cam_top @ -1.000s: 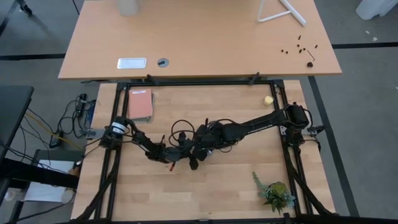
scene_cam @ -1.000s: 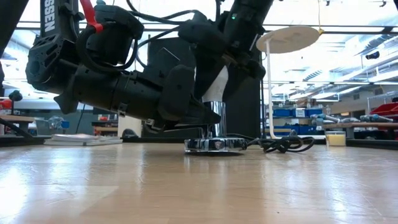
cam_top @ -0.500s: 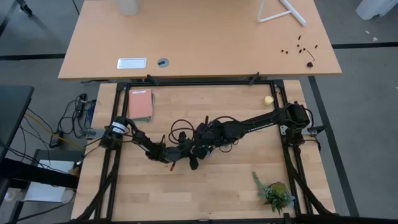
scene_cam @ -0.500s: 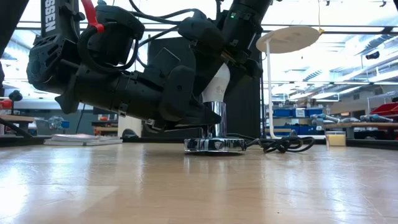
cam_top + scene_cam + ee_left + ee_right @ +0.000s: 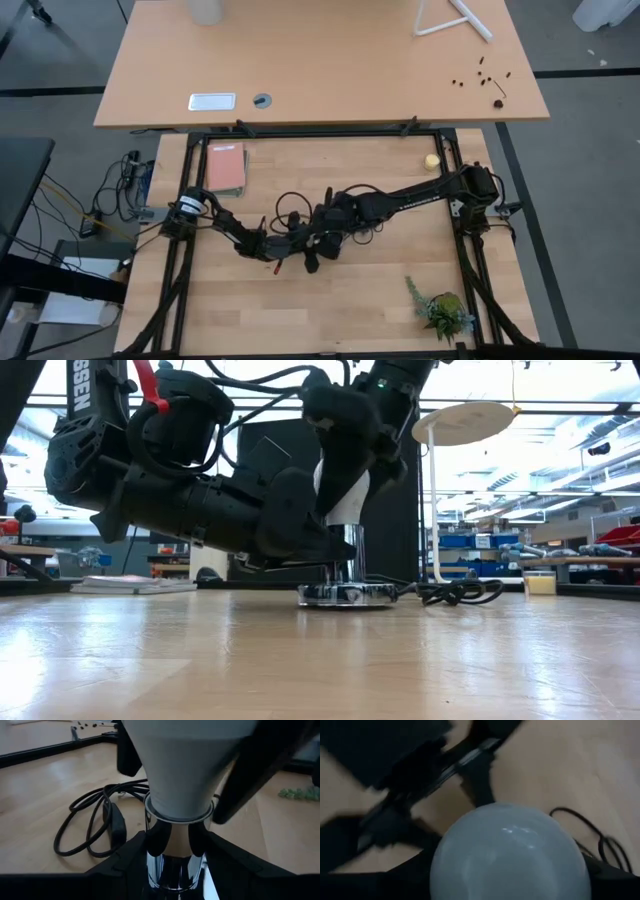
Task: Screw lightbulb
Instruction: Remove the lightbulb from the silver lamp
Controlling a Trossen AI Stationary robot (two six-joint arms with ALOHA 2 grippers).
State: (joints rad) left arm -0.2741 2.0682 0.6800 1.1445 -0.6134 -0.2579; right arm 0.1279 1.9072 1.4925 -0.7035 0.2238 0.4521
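Lightbulb [image 5: 340, 490] upright in chrome socket [image 5: 345, 565], right claw [image 5: 348, 455] clamped on it, left claw [image 5: 175, 840] clamped on socket.

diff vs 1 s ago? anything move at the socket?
The right gripper has turned around the bulb and closed in on it: in the low view its fingers now cover more of the bulb's top. In the high view the right arm has not shifted sideways. Unchanged: the left gripper clamps the chrome socket stem, the base and cord have not moved.
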